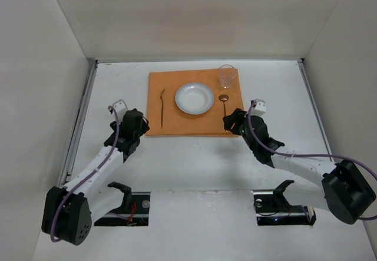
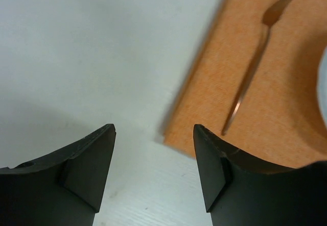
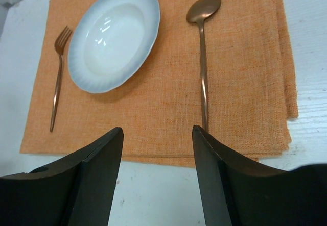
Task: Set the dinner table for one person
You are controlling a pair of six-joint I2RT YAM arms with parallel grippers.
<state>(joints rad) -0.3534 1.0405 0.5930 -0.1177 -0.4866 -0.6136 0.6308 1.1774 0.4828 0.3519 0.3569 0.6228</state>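
Observation:
The white dinner table [image 1: 177,161] holds an orange mat [image 1: 177,122]. On the mat lie a copper fork [image 1: 162,105] at the left, a white plate [image 1: 194,98] in the middle and a copper spoon [image 1: 225,111] at the right. A clear glass [image 1: 227,76] stands at the mat's far right corner. My left gripper [image 1: 140,125] is open and empty at the mat's near left corner [image 2: 176,134]; the fork [image 2: 253,68] lies ahead of it. My right gripper [image 1: 231,122] is open and empty over the mat's near edge, at the end of the spoon's handle [image 3: 203,68]. The plate [image 3: 113,37] and fork [image 3: 57,78] also show there.
Thin metal rails [image 1: 79,119] run along the table's sides, and white walls enclose it. Two black arm mounts [image 1: 126,205] sit at the near edge.

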